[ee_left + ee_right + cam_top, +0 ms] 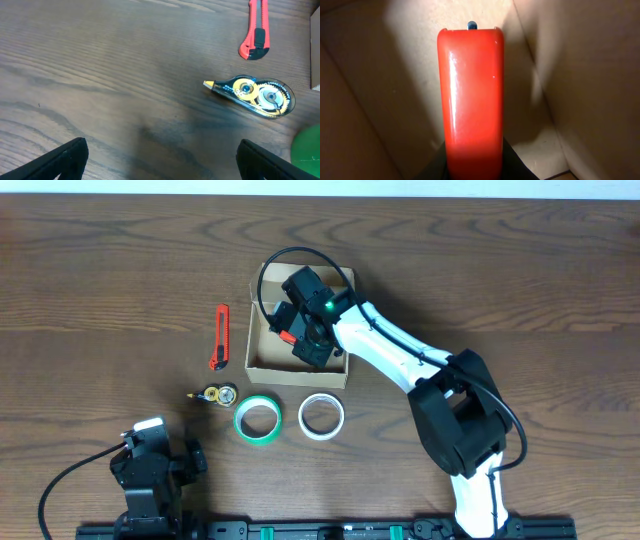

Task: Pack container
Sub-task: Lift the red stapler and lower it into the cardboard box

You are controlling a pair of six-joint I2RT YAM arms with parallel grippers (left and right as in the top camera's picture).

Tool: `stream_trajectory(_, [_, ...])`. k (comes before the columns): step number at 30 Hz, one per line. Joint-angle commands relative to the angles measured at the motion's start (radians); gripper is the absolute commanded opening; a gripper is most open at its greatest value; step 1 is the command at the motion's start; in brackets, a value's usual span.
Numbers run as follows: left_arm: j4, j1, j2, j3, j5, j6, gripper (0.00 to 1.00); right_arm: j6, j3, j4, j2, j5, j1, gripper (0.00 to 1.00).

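The container [262, 358] sits open just above the centre of the table [100, 280]. The right gripper [305, 332] reaches down inside it, closed narrowly on a glossy red object [470, 100]. The left gripper [162, 150] stands wide, holding nothing, at lower left. Nearby lie a correction tape dispenser [255, 93], a red cutter [219, 336], a green tape roll [257, 420] and a white tape roll [321, 416].

A dark brown wood-grain worktop [100, 280] fills the view under even light, with a soft sheen. A pale strip [300, 186] borders its far edge; a black rail [330, 531] lines the near edge.
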Motion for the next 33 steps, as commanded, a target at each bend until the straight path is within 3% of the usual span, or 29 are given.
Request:
stream_trajectory(1, [-0.035, 0.003, -0.006, -0.030, -0.008, 0.015, 0.95, -0.016, 0.022, 0.012, 0.005, 0.047, 0.007, 0.19])
stream_trajectory(4, [-0.035, 0.003, -0.006, -0.030, -0.008, 0.015, 0.95, -0.016, 0.022, 0.013, 0.005, 0.066, 0.007, 0.30])
stream_trajectory(6, [-0.035, 0.003, -0.006, -0.030, -0.008, 0.015, 0.95, -0.016, 0.022, 0.013, 0.005, 0.065, 0.007, 0.47])
stream_trajectory(9, [-0.035, 0.003, -0.006, -0.030, -0.008, 0.015, 0.95, -0.016, 0.022, 0.012, 0.005, 0.065, 0.007, 0.55])
stream_trajectory(19, [-0.035, 0.003, -0.006, -0.030, -0.008, 0.015, 0.95, -0.008, 0.031, 0.013, -0.032, 0.061, 0.012, 0.67])
stream_trajectory(24, [-0.035, 0.003, -0.006, -0.030, -0.008, 0.015, 0.95, -0.004, 0.062, -0.004, -0.092, 0.061, 0.025, 0.68])
stream_trajectory(33, [-0.035, 0.003, -0.006, -0.030, -0.008, 0.015, 0.95, 0.169, 0.078, -0.049, -0.284, 0.034, 0.038, 0.72])
